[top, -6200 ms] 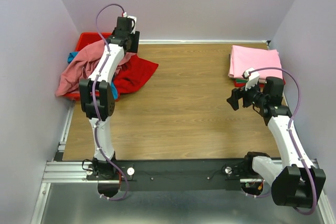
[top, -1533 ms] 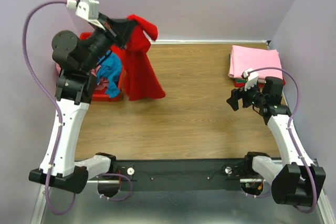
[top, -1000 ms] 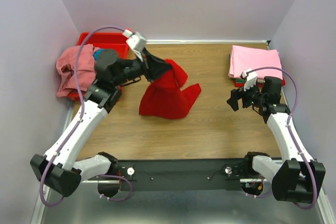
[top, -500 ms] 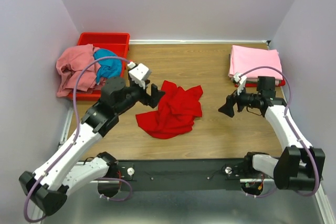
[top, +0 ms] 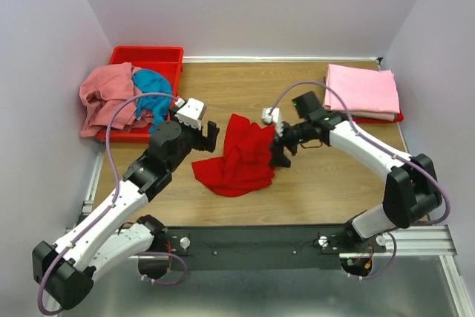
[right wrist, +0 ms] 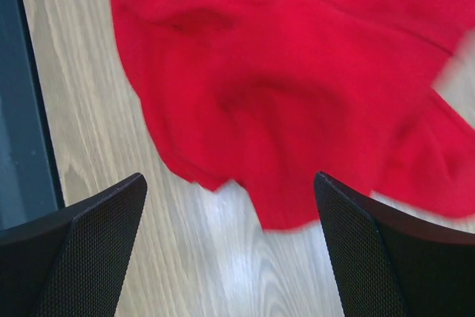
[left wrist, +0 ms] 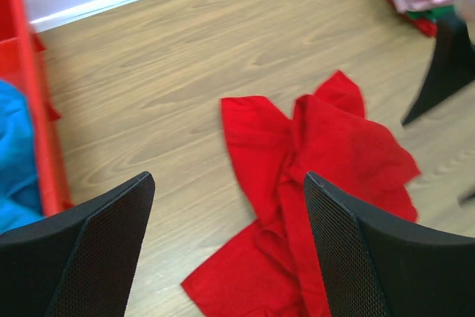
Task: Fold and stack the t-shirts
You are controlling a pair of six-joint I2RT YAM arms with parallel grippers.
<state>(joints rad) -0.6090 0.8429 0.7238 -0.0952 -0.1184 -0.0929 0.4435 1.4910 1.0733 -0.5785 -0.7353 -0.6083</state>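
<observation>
My left claw point(top: 210, 137) has its fingers spread wide apart and grips nothing. It hangs just beside the left edge of the crumpled bright red cloth t-shirt point(top: 241, 161), apart from the cloth. In the left wrist view, this claw point(left wrist: 228, 183) frames the red t-shirt point(left wrist: 326, 154) between its two black fingers.

My right claw point(top: 280, 146) also has its fingers spread wide and is empty. It sits over the right edge of the red t-shirt. The right wrist view shows the claw point(right wrist: 228, 180) directly above the cloth point(right wrist: 260, 72); I cannot tell whether a fingertip touches it.

The red t-shirt lies unfolded in a loose heap at the middle of the wooden desk point(top: 312, 183).

At the far left corner stands a rigid red plastic bin point(top: 148, 56). A salmon pink t-shirt point(top: 104, 94) is draped over its left rim, and a teal blue t-shirt point(top: 152, 90) lies bunched beside it.

At the far right corner rests a folded light pink t-shirt point(top: 360, 90) on top of a flat stack.
</observation>
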